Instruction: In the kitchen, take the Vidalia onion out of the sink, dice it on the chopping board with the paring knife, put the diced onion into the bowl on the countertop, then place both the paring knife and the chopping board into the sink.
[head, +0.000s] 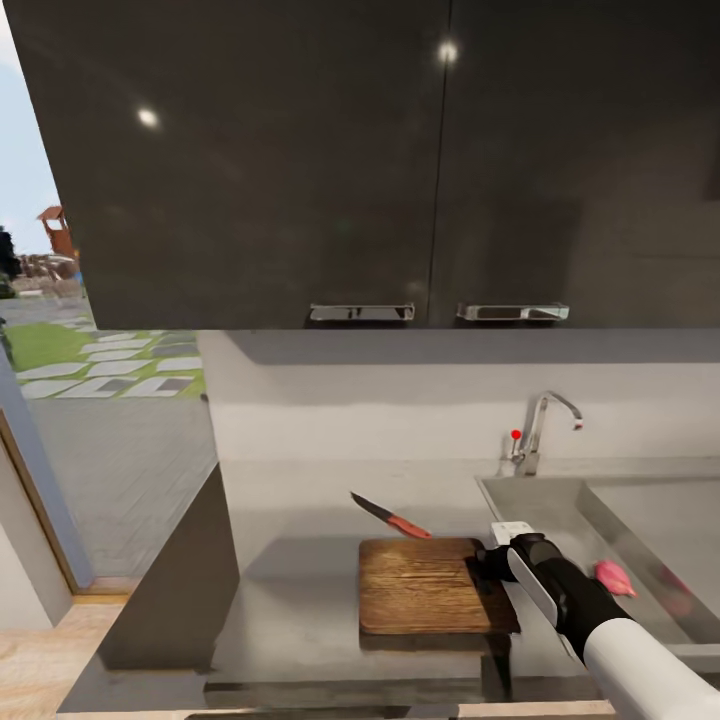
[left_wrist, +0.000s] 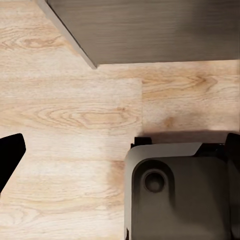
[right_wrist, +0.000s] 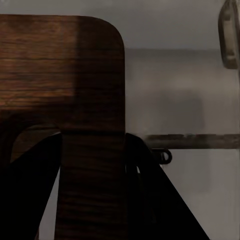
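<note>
right gripper (head: 497, 556) looks clamped on the chopping board (head: 430, 585) at its 3 o'clock edge, probably to steady it.

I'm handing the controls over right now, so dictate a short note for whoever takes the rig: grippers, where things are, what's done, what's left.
Right gripper: at the chopping board's right edge, fingers straddling that edge; whether it grips yet is unclear.
Left gripper: hanging low, its camera looking at the wood floor; state unreadable.
Paring knife: on the countertop just behind the board.
Vidalia onion: pinkish lump lying in the sink.
Done: no dicing evident; the board is bare.
Left: judging by this, nearly everything: dicing, filling the bowl, then knife and board into the sink.
</note>
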